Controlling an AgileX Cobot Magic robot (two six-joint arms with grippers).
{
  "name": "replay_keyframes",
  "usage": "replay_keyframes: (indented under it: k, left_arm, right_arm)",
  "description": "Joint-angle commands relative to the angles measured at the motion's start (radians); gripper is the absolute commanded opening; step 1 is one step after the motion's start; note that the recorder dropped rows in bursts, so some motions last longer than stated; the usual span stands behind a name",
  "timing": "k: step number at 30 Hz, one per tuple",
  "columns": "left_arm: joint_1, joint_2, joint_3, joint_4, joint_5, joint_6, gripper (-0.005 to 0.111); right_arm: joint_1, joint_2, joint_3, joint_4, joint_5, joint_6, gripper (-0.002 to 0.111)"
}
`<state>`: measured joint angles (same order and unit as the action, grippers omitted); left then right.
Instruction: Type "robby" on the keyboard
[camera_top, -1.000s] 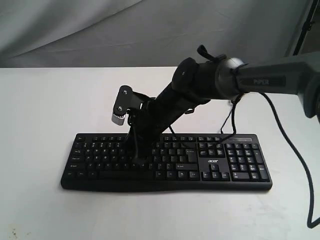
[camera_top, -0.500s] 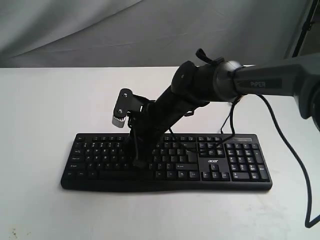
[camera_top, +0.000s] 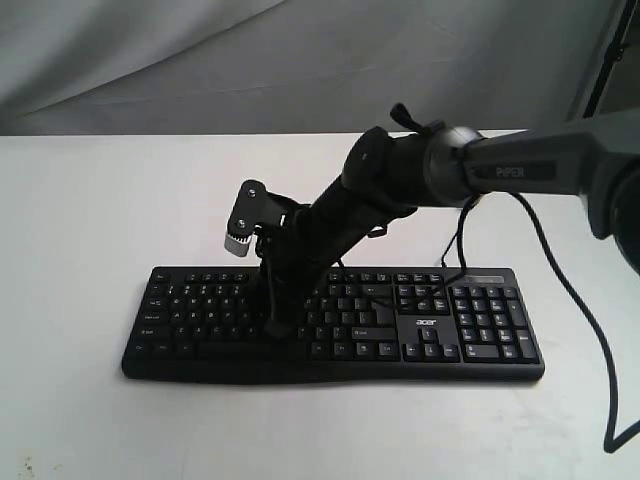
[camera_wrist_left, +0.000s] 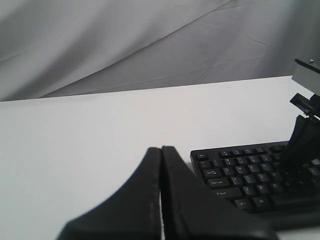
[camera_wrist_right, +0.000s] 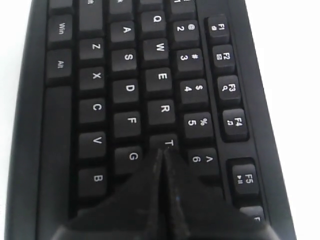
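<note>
The black keyboard (camera_top: 470, 330) lies across the white table, its "acer" logo beside the number pad. My right arm reaches over from the right, and my right gripper (camera_top: 275, 326) is shut, pointing down onto the left-middle letter keys. In the right wrist view the shut tips (camera_wrist_right: 162, 151) sit at the T key, with G, R and 6 around them on the keyboard (camera_wrist_right: 130, 90). My left gripper (camera_wrist_left: 161, 149) is shut and empty, off the Esc end of the keyboard (camera_wrist_left: 240, 172). It is out of the exterior view.
The white table (camera_top: 80, 200) extends on every side of the keyboard. A grey cloth backdrop (camera_top: 200, 60) hangs behind. A black cable (camera_top: 590, 330) loops down from the right arm at the right edge. The right arm's wrist (camera_wrist_left: 302, 140) shows over the keys.
The right arm has dipped slightly, bringing its shut tips a little lower and nearer the keyboard's front. The keyboard has not moved.
</note>
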<state>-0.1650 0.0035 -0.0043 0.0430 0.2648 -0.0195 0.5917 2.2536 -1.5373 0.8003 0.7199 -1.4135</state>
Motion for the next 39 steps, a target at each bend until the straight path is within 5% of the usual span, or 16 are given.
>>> replay_keyframes:
  k: [1,17,23,29,39]
  left_arm:
    - [-0.006,-0.003,0.004,0.005,-0.005,-0.003,0.000]
    - [-0.006,-0.003,0.004,0.005,-0.005,-0.003,0.000]
    - [-0.006,-0.003,0.004,0.005,-0.005,-0.003,0.000]
    - [-0.006,-0.003,0.004,0.005,-0.005,-0.003,0.000]
    - [-0.006,-0.003,0.004,0.005,-0.005,-0.003,0.000]
  right_arm:
    - [-0.001,-0.009,0.000,-0.008,0.006,-0.008,0.000]
    - [0.011,-0.317,0.037,-0.043,-0.021,0.058,0.000]
    - [0.077,-0.705,0.307,-0.005,-0.380,0.057,0.000]
    - [0.288,-1.067,0.647,0.057,-0.909,0.060,0.000]
    - [0.327,-1.282,0.842,0.368,-0.998,0.059,0.000]
